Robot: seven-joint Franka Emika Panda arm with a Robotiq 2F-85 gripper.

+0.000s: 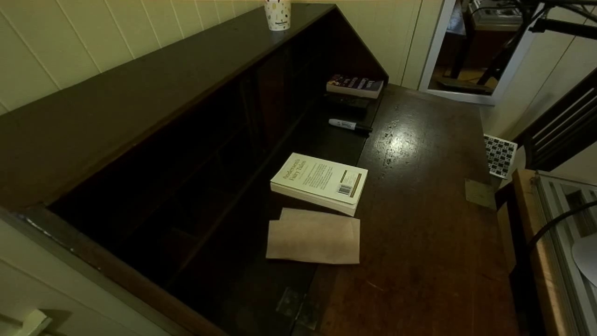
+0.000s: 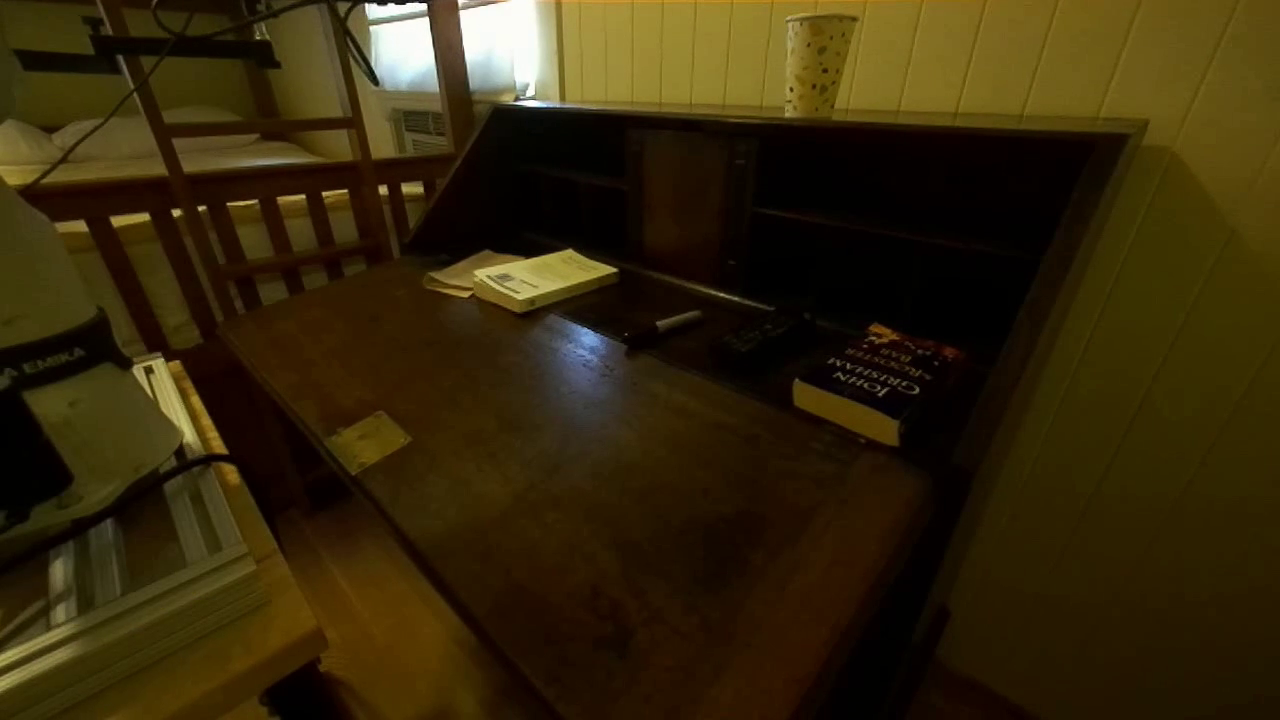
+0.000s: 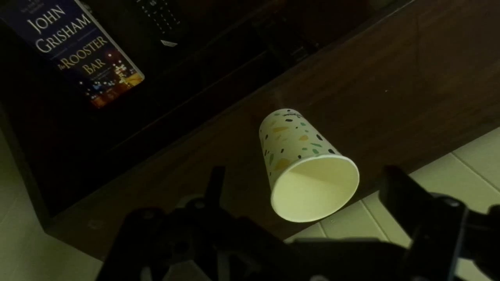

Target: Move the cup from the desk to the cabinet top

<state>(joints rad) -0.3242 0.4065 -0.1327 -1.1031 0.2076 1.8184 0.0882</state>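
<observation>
The cup (image 1: 278,17) is white with coloured flecks and stands upright on the cabinet top (image 1: 177,65), near its far end. In an exterior view the cup (image 2: 818,65) stands on the back ledge, against the panelled wall. In the wrist view I look down into the open mouth of the cup (image 3: 297,136). My gripper (image 3: 304,168) is open, with one dark finger on each side of the cup's rim and a gap on both sides. The gripper is out of view in both exterior views. The dark brown desk (image 1: 419,233) lies below the cabinet top.
On the desk lie a cream book (image 1: 322,182), brown paper (image 1: 315,238), a marker (image 1: 350,125), a dark remote (image 2: 765,335) and a John Grisham book (image 2: 880,380). Dark cubbyholes sit under the ledge. The robot's base (image 2: 80,400) stands beside the desk.
</observation>
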